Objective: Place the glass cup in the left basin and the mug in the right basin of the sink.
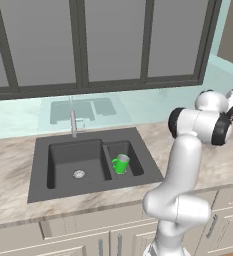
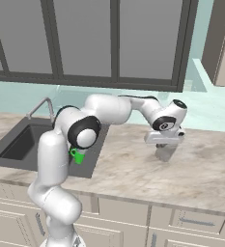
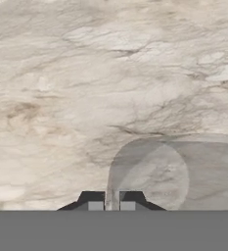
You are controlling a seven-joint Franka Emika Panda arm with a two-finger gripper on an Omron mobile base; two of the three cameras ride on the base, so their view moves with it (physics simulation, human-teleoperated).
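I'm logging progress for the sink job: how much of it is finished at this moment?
Done: the mug already sits in the right basin of the sink. In hand: over on the marble counter, the tool has closed on the rim of the glass cup, its fingertips pinching the wall. Left: lift the cup, carry it over and set it in the left basin.

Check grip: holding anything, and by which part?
Gripper is shut on the see-through greyish glass cup, pinching its rim wall, cup standing on the marble counter.
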